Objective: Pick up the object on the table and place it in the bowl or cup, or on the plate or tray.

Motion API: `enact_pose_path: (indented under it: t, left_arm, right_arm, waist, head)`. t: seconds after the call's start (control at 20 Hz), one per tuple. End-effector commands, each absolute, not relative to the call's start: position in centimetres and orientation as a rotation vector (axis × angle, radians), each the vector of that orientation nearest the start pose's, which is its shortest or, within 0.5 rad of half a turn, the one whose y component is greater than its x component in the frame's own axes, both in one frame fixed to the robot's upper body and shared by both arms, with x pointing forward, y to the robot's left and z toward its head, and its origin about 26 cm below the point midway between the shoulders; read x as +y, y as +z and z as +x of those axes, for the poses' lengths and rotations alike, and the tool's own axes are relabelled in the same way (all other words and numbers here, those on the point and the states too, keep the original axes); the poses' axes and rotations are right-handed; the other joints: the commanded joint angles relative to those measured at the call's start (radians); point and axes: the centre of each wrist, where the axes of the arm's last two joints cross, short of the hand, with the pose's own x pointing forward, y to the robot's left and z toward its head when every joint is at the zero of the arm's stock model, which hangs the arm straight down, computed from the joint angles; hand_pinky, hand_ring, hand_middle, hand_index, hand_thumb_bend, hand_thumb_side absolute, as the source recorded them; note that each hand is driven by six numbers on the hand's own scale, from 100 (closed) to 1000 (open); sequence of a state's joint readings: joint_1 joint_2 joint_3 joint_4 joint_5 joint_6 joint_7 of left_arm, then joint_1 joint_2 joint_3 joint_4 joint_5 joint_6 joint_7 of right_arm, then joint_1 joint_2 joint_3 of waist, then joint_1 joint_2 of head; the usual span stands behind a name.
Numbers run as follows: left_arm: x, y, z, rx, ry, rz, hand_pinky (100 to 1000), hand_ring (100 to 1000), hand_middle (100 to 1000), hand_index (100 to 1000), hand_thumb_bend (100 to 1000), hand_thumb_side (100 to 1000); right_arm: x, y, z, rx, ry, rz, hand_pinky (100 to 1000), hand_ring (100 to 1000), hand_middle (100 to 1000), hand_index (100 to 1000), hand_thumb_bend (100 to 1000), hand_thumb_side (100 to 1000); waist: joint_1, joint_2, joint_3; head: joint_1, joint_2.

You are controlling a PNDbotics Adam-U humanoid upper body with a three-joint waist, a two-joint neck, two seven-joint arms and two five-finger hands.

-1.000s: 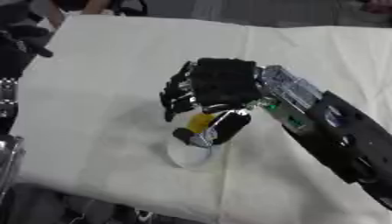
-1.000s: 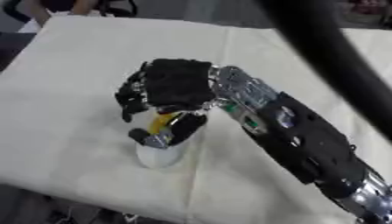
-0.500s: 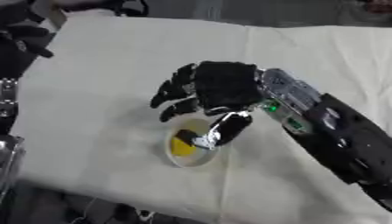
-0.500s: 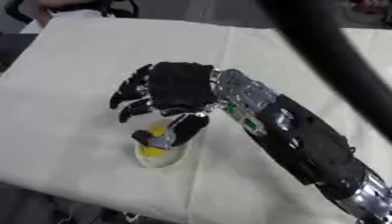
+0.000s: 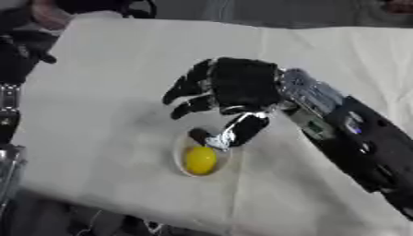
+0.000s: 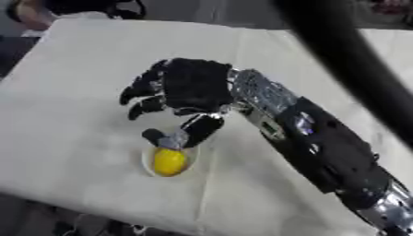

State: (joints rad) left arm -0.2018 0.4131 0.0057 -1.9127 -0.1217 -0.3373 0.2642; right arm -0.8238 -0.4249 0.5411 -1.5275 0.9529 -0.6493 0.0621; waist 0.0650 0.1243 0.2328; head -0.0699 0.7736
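Note:
A small yellow rounded object (image 5: pixel 200 159) lies inside a white cup (image 5: pixel 180 166) that stands near the front edge of the cloth-covered table (image 5: pixel 105 92). My right hand (image 5: pixel 238 87) hovers just above and behind the cup, open, its fingers spread to the left and its thumb (image 5: pixel 238 131) pointing down over the cup's rim. Nothing is held in it. My left hand (image 5: pixel 20 55) shows as a dark blurred shape at the far left edge, away from the cup.
The table's front edge runs close below the cup. A dark shape and a person's arm (image 5: pixel 48 11) lie at the far left corner. A black cable (image 6: pixel 347 60) crosses the right eye view in front of the scene.
My right hand opened, leaving the yellow object inside the cup. The fingers have spread and the hand has stayed almost in place over the cup.

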Motion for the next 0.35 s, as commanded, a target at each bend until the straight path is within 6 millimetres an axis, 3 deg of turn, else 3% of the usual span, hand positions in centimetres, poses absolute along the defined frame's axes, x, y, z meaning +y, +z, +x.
enact_pose_path:
  t: [0.05, 0.1, 0.15, 0.35]
  left_arm:
    - [29.7, 17.1, 29.9, -2.501, -0.282, 0.466, 473, 678, 768, 796, 297, 849]
    - [29.5, 17.2, 30.0, -2.505, -0.275, 0.458, 473, 677, 768, 796, 297, 850]
    - [29.4, 17.2, 30.0, -2.511, -0.264, 0.451, 476, 686, 769, 799, 300, 846]
    - [29.1, 17.4, 30.3, -2.528, -0.229, 0.445, 484, 700, 776, 813, 306, 844]
  right_arm:
    - [-16.5, 23.2, 38.1, 2.221, -1.917, 0.707, 466, 683, 769, 755, 100, 934]
    - [-17.5, 23.5, 37.9, 2.256, -1.899, 0.738, 452, 672, 767, 754, 100, 987]
    - [-18.9, 23.6, 37.6, 2.323, -1.871, 0.778, 392, 628, 741, 751, 100, 937]
    - [-22.6, 24.2, 35.7, 2.639, -1.663, 0.834, 298, 572, 687, 747, 100, 952]
  waist:
    - [0.003, -0.014, -0.005]
    - [0.003, -0.013, -0.006]
    - [0.003, -0.011, -0.011]
    - [0.003, -0.005, -0.027]
  head:
    - [0.017, -0.004]
    - [0.019, -0.004]
    - [0.024, -0.004]
    - [0.041, -0.004]
